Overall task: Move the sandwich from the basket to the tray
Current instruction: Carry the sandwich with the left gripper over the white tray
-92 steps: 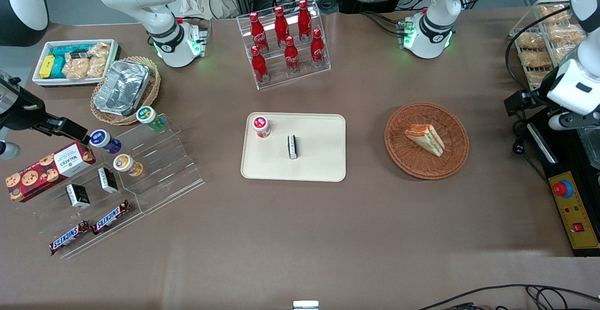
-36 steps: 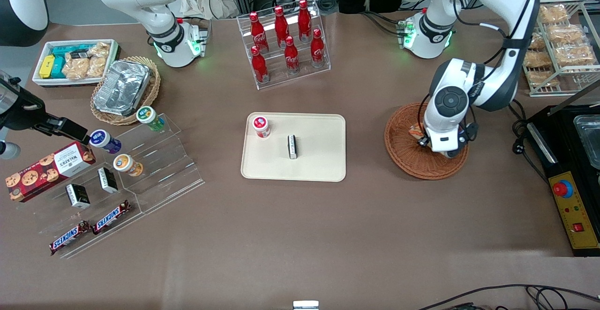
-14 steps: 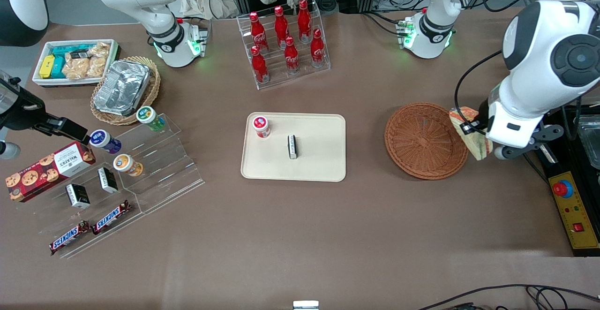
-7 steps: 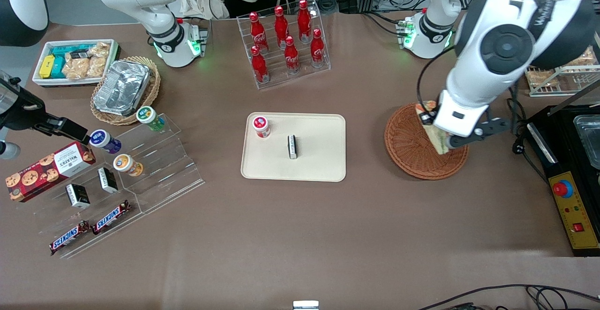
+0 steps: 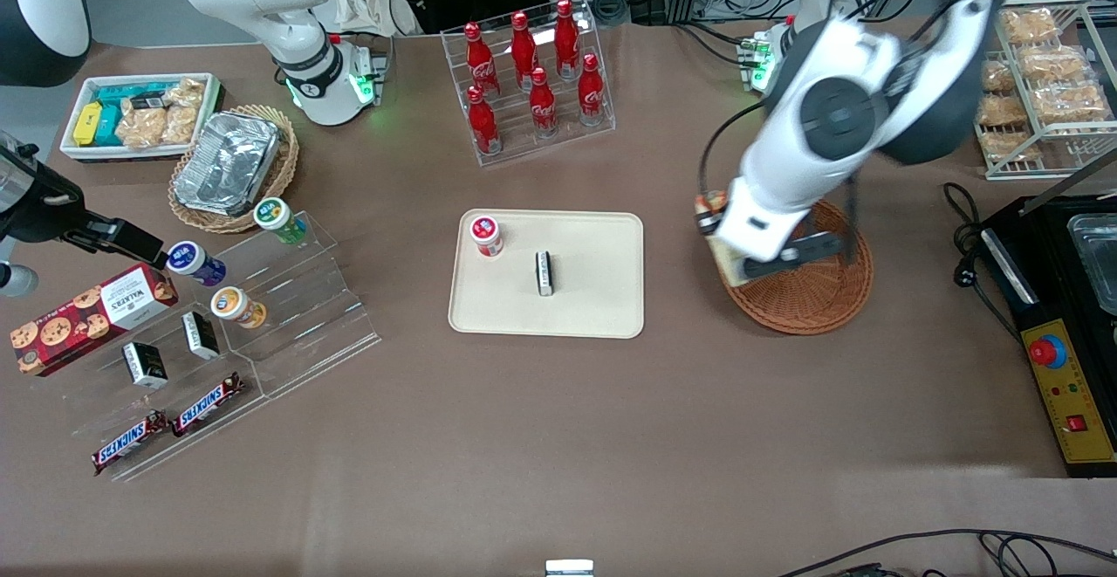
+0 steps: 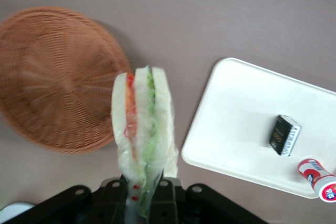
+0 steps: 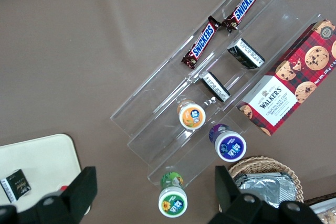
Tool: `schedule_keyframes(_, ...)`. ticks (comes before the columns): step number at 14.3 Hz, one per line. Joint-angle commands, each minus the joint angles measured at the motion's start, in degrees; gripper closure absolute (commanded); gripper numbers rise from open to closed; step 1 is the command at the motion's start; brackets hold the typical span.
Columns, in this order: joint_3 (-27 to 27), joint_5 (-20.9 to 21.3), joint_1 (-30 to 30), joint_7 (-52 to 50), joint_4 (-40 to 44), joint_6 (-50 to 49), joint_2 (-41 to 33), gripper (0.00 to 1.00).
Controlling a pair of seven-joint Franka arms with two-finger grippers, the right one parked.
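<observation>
table (image 5: 558, 437): wrist view shows gripper (image 6: 140, 190) fingers pinching sandwich (image 6: 142, 129).

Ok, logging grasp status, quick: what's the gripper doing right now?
Gripper: shut on the triangular pale-bread wedge sandwich, above the round reddish-brown wicker basket's edge.

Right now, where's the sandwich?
The sandwich is held in the left arm's end effector, lifted above the edge of the basket that faces the tray; it is not yet over the tray.
</observation>
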Motion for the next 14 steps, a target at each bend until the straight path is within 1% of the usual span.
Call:
schedule_keyframes(1,0.56,-0.56,-3.50,0.17,-1.61,7.94,3.12,1.00)
schedule_keyframes(3,0.56,-0.30,-6.31,1.57,-2.42,12.96,5.40,1.00)
schedule_keyframes(4,0.56,-0.64,-6.93,4.02,-2.42,14.03,6.63,1.00)
schedule_keyframes(6,0.56,-0.65,-9.73,4.92,-2.59,17.10,9.35,1.00)
schedule_keyframes(9,0.74,1.46,-13.52,4.13,-3.30,21.32,13.66,1.00)
schedule_keyframes(11,0.74,1.46,-13.71,4.83,-3.30,22.03,16.82,1.00)
schedule_keyframes(13,0.74,2.16,-13.71,5.18,-3.64,25.27,17.80,1.00)
schedule_keyframes(14,0.74,4.08,-13.71,5.10,-4.43,25.81,18.15,1.00)
